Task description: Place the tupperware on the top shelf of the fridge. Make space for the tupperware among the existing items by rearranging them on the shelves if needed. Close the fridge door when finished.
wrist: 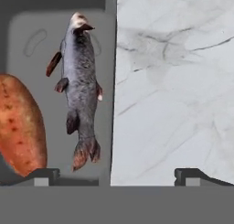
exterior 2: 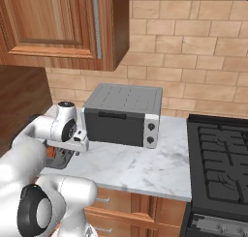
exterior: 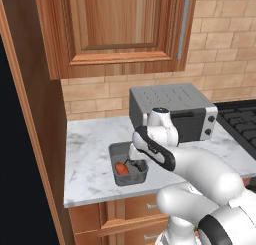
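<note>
Jaws: spread wide, gripping nothing; in the hand view one fingertip (wrist: 43,175) sits over the inside of the tub and the other over bare counter, so the tub's right wall lies between them.
Gripper (exterior: 136,164): lowered to the tub, pointing down at the counter.
Tub (exterior: 118,154): one, dark grey, on the marble counter (exterior: 90,154) near its front edge, left of the toaster oven and apart from it.
Tub contents: one orange sweet potato (wrist: 20,127) on the left, one grey fish (wrist: 80,90) lying lengthwise beside it.
Toaster oven (exterior 2: 123,115): one, grey, far on the counter against the brick wall.
Stove (exterior 2: 218,158): one, black, right of the counter.
Wall cabinet (exterior: 125,29): one, wooden, above the counter.
Arm: rises from the near side, elbow bent, forearm reaching left and forward, wrist folded down over the tub.
</note>
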Robot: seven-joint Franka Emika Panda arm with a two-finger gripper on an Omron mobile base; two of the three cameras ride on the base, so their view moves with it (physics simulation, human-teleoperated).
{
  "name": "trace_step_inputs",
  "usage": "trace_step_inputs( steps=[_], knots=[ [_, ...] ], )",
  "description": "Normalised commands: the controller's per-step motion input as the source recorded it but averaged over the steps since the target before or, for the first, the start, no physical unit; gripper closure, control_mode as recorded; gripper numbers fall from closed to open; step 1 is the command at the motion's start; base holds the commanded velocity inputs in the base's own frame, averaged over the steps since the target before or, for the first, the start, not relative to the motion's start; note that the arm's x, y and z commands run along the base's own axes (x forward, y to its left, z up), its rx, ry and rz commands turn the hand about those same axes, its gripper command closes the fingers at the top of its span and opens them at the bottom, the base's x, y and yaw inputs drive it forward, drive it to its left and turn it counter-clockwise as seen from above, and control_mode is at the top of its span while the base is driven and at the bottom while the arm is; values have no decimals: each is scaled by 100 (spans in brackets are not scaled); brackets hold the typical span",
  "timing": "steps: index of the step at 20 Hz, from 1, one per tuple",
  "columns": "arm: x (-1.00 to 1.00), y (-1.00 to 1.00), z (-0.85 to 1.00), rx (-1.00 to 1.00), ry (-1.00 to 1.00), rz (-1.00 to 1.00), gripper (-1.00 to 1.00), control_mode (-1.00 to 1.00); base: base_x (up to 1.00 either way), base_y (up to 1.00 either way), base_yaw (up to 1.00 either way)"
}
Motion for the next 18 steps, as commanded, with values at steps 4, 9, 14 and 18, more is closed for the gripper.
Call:
trace_step_inputs(
  steps=[4,9,14,18],
  knots=[
    [26,13,-30,0,6,0,-100,-100,0,0,0],
    [17,13,-33,0,0,0,-100,-100,0,0,0],
    [7,1,-38,0,0,0,-100,-100,0,0,0],
    [4,3,-38,0,0,0,100,-100,0,0,0]
  ],
)
